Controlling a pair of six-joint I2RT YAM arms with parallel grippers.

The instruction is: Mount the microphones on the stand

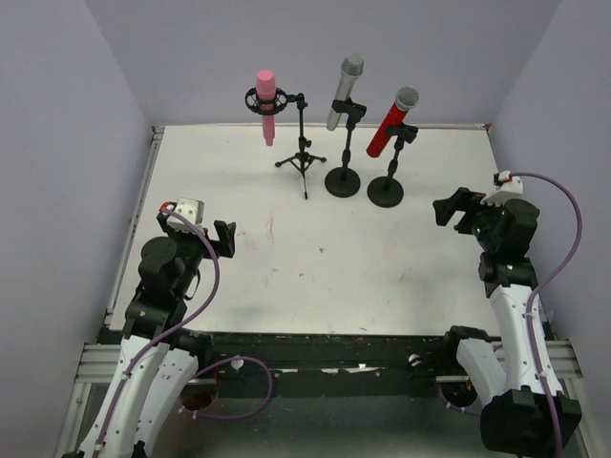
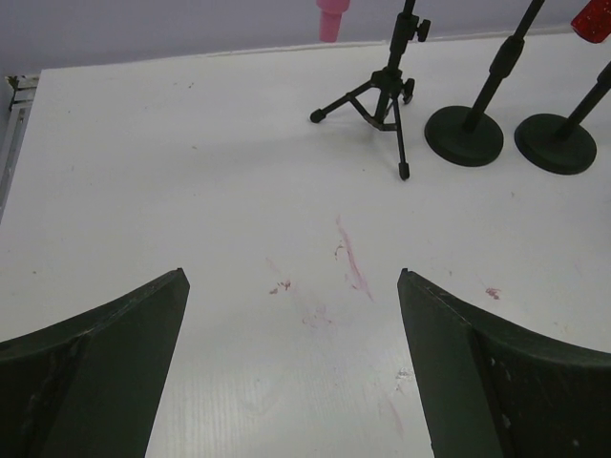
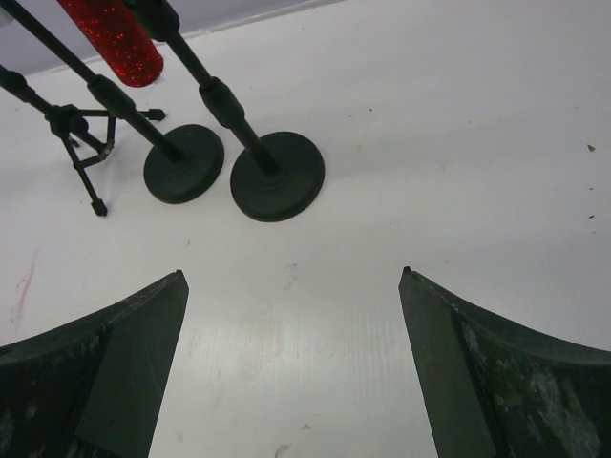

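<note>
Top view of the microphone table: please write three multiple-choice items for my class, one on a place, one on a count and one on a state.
1. Which microphone is furthest left in the top view? A pink; B silver; C red.
2. How many stands have a round flat base? A one; B two; C three.
3. How are the robot's two hands? A both open and empty; B both shut on a microphone; C one open, one gripping a stand.

Answers:
1 A: the pink microphone sits left of the silver microphone and the red microphone.
2 B: two round bases show, and the third stand is a tripod.
3 A: the left hand and the right hand each have their fingers spread, with only bare table between them.
</note>
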